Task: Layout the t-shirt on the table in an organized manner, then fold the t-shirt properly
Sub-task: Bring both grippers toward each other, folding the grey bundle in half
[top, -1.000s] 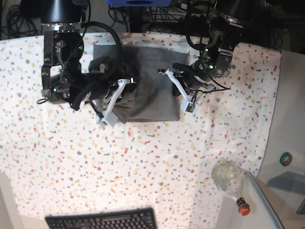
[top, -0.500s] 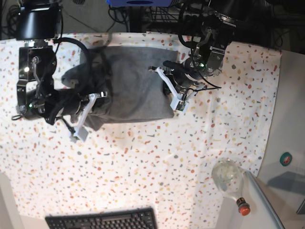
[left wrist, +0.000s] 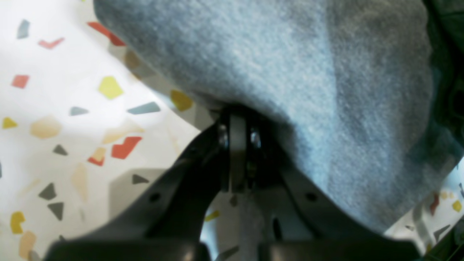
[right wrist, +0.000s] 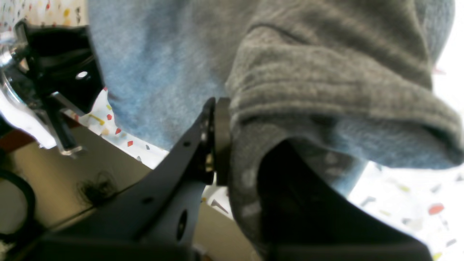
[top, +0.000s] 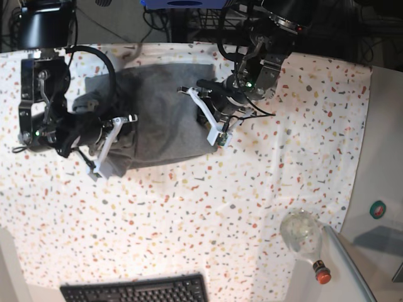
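Because each arm has hold of an opposite side of the t-shirt (top: 160, 113), the garment lies stretched between them across the far part of the table (top: 189, 220) — a sensible hold for dragging or spreading the cloth rather than folding it yet. The right gripper (top: 107, 148), on the left of the base view, is clamped on a thick bunched wad of grey knit; its wrist view shows ribbed, rolled fabric (right wrist: 326, 94) squeezed between the fingers, so several layers are caught at once. The left gripper (top: 211, 126) is closed tight on the opposite edge, and its wrist view shows the pads pinched together just under a single overhanging fold of the shirt (left wrist: 290, 72) (whether more than a thin edge is caught there I cannot tell).

Near the right gripper the cloth looks rumpled and doubled over, while the middle lies fairly flat. My judgement is that the layout step is unfinished — the bunched side needs to be shaken out or re-gripped at a cleaner edge before any fold would come out neat.
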Robot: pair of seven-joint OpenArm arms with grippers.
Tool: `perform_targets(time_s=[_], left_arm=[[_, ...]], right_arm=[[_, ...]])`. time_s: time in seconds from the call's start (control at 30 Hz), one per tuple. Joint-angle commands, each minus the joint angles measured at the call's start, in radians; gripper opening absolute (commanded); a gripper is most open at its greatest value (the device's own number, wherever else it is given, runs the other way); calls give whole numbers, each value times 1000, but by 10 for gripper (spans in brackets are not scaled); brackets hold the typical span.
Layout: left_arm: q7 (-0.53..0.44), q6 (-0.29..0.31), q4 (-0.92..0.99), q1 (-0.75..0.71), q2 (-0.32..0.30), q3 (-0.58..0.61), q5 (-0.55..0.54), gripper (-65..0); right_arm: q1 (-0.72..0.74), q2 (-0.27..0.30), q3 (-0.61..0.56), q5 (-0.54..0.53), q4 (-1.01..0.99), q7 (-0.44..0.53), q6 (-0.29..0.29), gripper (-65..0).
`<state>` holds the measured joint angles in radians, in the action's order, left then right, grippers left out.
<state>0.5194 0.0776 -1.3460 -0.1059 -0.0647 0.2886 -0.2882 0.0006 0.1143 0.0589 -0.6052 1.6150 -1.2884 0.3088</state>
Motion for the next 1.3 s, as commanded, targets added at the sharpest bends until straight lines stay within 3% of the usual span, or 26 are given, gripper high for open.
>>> perform_targets(time_s=[0.0,0.37,0.47,0.6,0.77,1.17,1.27], left_arm=[[-17,1,-16,7,-8,-4,-6,-650],[-17,1,-22,4,-25,-7,-6,-650],[-17,1,-22,2,-25,-4,-6,-650],[-17,1,-25,4,-25,-5,-6,-650],[-17,0,-26,2,-40,-10,-6,-650],[-17,-26,-88,-24,-99,-18,-18,-650],[26,-20,-181,-74,-136,-101,-18,-650]], right_arm=[[2,-12,2,-26,49,2,2,-650],[-24,-60,2,-20,51,2,-1,-650],[-26,-84,2,-20,57,2,-32,-650],[-20,-86,-44,-20,51,19,-49,-650],[-18,-80,-69,-22,-29,94,-130,-650],[-11,-78,-172,-20,-60,132,-142,-650],[-11,-77,-172,-20,-60,129,-148,-650]])
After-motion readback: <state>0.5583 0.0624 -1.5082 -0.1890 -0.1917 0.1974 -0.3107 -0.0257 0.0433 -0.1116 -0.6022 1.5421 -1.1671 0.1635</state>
